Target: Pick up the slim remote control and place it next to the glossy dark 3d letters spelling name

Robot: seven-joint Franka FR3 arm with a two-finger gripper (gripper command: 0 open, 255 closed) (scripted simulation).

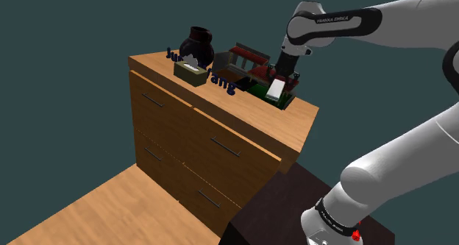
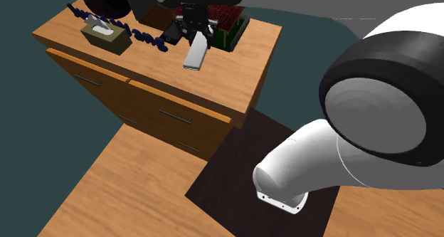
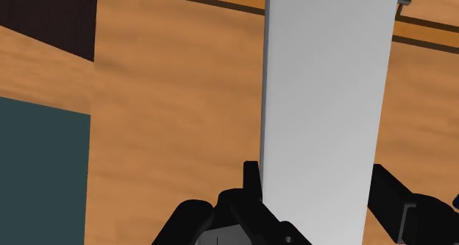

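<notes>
Hand [image 2: 193, 35] clasps the white remote [image 2: 195, 55] near one end; its long free end may swing, slip, or knock the letters [image 2: 147, 38] beside the hand.

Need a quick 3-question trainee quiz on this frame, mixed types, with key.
1. True or false: the hand is shut on the remote.
2. What sits right beside the letters? A) tissue box B) mug C) laptop
3. Fill in: the remote is drawn plain ___.

Key: 1 true; 2 A; 3 white.
</notes>
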